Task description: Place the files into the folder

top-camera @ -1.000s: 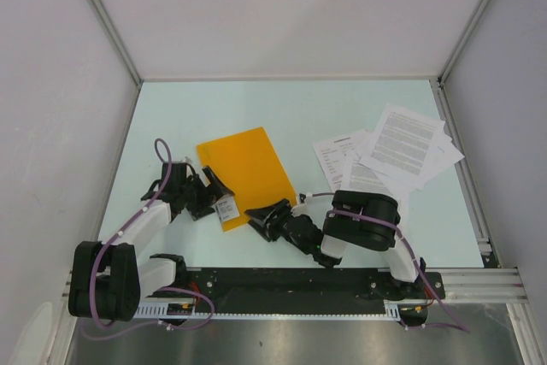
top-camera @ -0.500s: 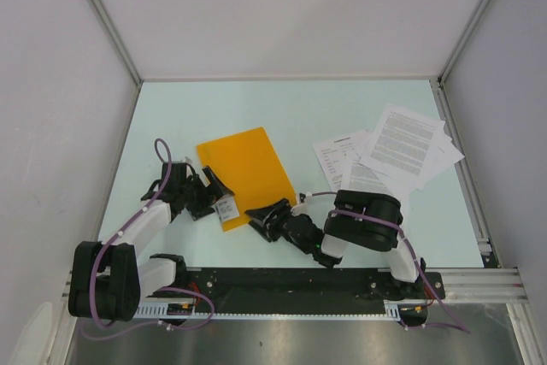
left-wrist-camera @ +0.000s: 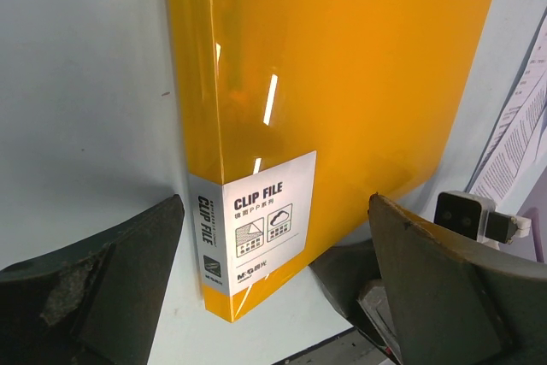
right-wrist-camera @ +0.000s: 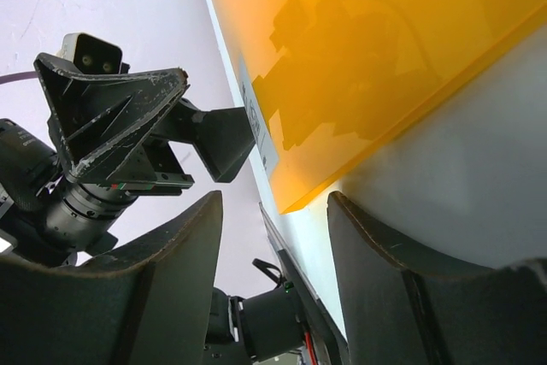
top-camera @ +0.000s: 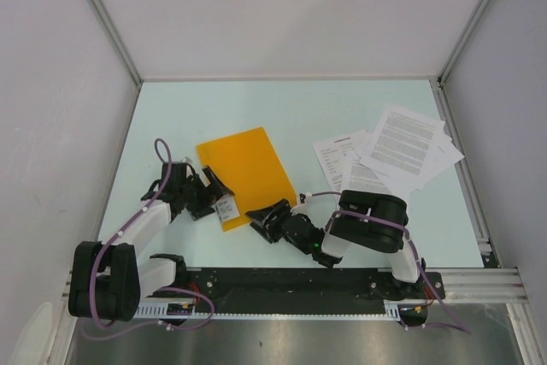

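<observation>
Top external shows us the folder [top-camera: 246, 168] centre-left, the files [top-camera: 402, 150] (loose, overlapping) at right. Left pincer [top-camera: 211, 197] and right pincer [top-camera: 267, 216] gape empty at the folder's lower corners; we fear a nudge skids it.

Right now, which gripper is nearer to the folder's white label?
Left. The left gripper straddles the white label; the right gripper is at the other near corner of the folder.
</observation>
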Controlling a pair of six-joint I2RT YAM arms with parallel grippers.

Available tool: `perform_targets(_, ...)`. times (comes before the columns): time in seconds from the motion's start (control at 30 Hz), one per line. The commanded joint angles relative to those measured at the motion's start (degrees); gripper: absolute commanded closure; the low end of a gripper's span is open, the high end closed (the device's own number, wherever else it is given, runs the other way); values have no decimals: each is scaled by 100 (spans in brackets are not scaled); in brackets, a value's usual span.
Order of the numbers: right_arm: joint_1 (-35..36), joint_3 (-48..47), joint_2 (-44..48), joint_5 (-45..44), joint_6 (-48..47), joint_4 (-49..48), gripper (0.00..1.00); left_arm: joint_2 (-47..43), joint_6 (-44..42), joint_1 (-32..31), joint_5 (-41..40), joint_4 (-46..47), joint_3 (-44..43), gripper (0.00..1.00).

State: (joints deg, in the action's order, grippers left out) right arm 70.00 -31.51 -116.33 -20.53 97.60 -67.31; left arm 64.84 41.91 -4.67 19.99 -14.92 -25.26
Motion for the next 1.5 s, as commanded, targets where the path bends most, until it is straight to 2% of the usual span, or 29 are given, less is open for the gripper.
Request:
perform_targets(0.0,-47,-66,-38,-179,75,438,43,11,-131,-34,14,-2,-58,4)
perform_targets(0.3,-100,-101,-302,-161,320,166,47,3,-139,-34,23,-2,-32,4)
perform_targets(0.43,-135,-101,-504,-135,435,-63,52,2,-139,-34,23,-2,-15,4)
perform_targets(0.7,-153,-110,-698,-205,646,-327,53,29,-139,-34,31,33,29,4)
perform_targets(1.17,-118,-242,-171,-653,664,1122,49,-59,-104,-69,-29,-11,21,3)
perform_targets(1.27,-109,-251,-127,-671,672,1263,49,-234,-428,-61,-354,-388,-408,1)
perform_targets(1.4,-74,-259,-118,-654,646,1308,49,-130,-982,0,-1214,-1029,-1680,0)
perform_targets(1.47,-39,-259,-135,-654,655,1317,49,45,-1132,36,-1339,-1005,-2104,0)
